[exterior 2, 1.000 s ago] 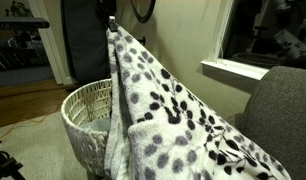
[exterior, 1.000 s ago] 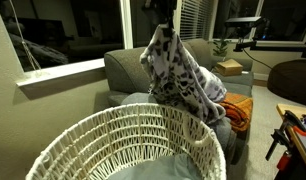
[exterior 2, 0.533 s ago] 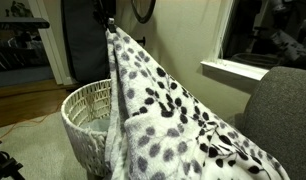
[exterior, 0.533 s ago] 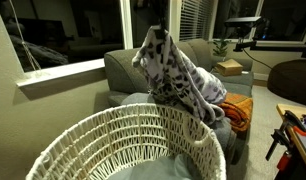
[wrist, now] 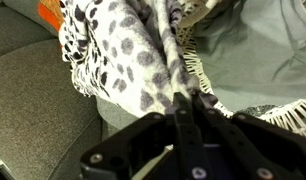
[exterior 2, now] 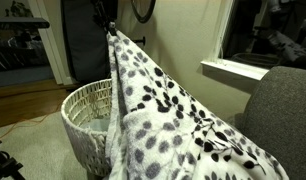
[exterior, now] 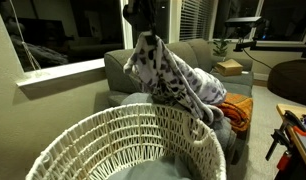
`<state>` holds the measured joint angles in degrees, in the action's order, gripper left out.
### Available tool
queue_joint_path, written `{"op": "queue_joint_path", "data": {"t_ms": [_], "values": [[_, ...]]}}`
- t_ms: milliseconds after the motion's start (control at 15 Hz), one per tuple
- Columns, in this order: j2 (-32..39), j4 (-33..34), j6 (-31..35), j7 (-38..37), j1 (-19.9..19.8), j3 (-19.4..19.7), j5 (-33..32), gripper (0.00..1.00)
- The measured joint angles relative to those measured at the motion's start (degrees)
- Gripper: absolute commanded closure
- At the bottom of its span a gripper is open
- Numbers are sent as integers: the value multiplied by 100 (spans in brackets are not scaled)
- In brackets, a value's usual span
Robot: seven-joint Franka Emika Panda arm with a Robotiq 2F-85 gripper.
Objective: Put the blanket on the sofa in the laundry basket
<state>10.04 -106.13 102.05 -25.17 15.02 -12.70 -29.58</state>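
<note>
Shifted toward the laundry basket [exterior: 121,136], the blanket [exterior: 165,72] is pinched high in the clamped tool [wrist: 188,98] to clear its rim.

Fleecy blanket [exterior 2: 158,120], woven-cord laundry basket [exterior: 113,140]

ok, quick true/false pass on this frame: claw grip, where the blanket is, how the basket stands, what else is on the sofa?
1. The claw is shut on the blanket. True.
2. The blanket lies inside the laundry basket. False: it hangs from the claw, and its lower end trails on the sofa.
3. The laundry basket stands upright with its opening facing up. True.
4. The orange blanket is draped over the basket's rim. False: it lies on the sofa seat, beside the spotted one.
</note>
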Motion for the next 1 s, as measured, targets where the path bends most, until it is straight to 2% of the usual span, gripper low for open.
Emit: {"op": "queue_joint_path", "data": {"t_ms": [200,267,333,1000], "values": [[154,80,-4,84,87,-4,0,97],[209,106,-8,106,119,-4,0,88],[260,127,-12,136,148,-4,0,67],[355,428,-14,181,289,52,10,4]]}}
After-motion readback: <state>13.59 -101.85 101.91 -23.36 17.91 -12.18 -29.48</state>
